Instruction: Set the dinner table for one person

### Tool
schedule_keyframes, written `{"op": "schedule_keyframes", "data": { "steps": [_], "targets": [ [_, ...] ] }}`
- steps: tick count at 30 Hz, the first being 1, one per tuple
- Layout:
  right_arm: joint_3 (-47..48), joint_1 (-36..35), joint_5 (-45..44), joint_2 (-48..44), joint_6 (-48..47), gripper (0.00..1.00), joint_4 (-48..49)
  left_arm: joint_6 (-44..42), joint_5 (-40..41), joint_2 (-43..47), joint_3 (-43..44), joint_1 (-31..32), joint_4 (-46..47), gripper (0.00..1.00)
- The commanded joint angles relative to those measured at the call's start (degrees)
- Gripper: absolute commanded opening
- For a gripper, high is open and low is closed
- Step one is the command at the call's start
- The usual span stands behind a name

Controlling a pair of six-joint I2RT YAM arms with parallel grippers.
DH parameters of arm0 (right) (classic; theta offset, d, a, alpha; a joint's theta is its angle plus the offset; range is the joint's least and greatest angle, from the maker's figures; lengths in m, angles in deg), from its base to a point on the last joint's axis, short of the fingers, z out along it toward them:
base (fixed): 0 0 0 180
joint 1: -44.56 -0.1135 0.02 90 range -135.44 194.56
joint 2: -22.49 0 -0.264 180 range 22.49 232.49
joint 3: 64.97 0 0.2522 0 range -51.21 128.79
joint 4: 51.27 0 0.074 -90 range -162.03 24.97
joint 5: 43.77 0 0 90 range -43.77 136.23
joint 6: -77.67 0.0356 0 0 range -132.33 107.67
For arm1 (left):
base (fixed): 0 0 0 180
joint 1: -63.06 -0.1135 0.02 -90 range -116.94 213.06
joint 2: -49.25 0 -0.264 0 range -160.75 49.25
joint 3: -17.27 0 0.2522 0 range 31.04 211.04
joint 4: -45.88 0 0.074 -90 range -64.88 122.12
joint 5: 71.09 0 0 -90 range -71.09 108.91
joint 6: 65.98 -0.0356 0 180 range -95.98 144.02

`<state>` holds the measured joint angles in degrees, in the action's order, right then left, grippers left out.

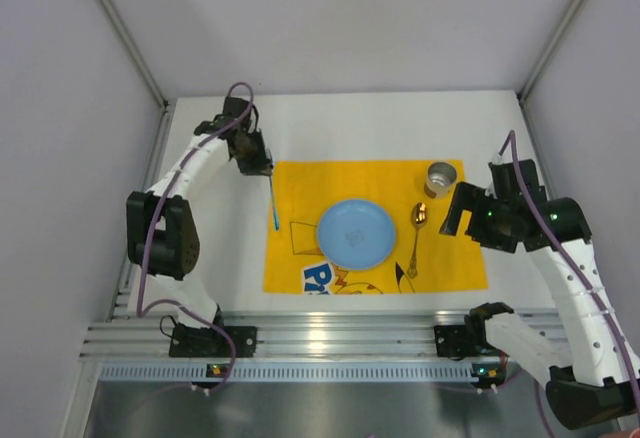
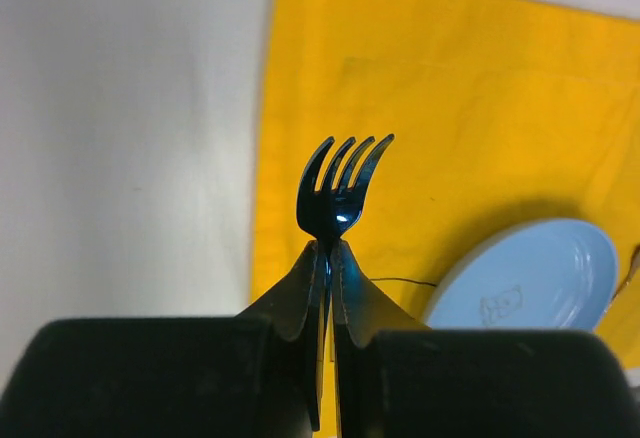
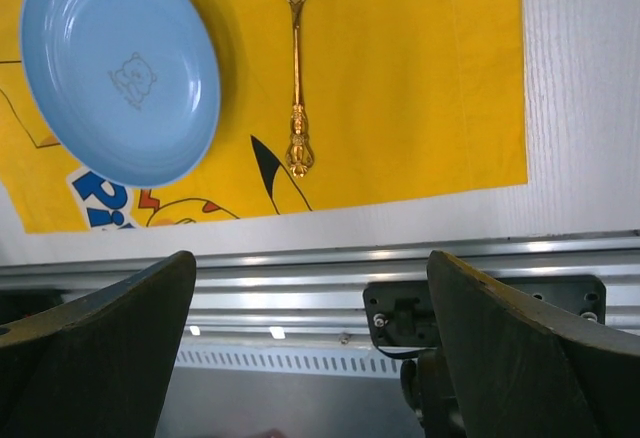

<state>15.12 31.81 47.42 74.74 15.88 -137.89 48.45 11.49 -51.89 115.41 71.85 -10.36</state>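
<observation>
The left gripper [image 2: 328,248] is closed tightly on the dark blue fork [image 2: 340,193], which should be lowered flat on the yellow mat [image 1: 300,183], left of the blue plate [image 1: 355,233], before the fingers release. The left arm reaches far over the white dinner table [image 1: 380,123] with its wrist turned toward the near side. The right gripper [image 1: 458,210] hangs wide open at the mat's right edge.

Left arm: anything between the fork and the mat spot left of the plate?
Nothing visible. The left claw grips the blue fork over the yellow mat's left edge. The strip between there and the blue plate is bare cloth.
</observation>
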Motion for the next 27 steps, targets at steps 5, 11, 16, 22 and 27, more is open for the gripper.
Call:
{"op": "schedule_keyframes", "data": {
  "steps": [5,11,16,22,27],
  "targets": [
    [0.29,-0.61,-0.75,-3.20,0.97,1.00,-1.05,7.21,1.61,-4.06,-0.52,13.86,1.59,0.00],
    [2.66,-0.69,-2.32,-3.56,0.10,1.00,-3.77,9.15,4.69,-6.96,-3.78,16.43,4.50,0.00],
    [3.02,-0.61,-2.68,-4.00,-0.17,1.00,-4.92,10.38,6.54,-6.96,-6.15,16.95,6.09,0.21],
    [4.95,-0.61,-2.08,-4.35,-0.69,1.00,-3.88,10.12,9.17,-1.00,-6.07,17.39,4.95,0.98],
    [10.49,-0.61,2.59,-9.78,-2.89,1.00,3.50,4.69,14.44,13.84,-8.52,17.39,5.74,0.99]
  ]
}}
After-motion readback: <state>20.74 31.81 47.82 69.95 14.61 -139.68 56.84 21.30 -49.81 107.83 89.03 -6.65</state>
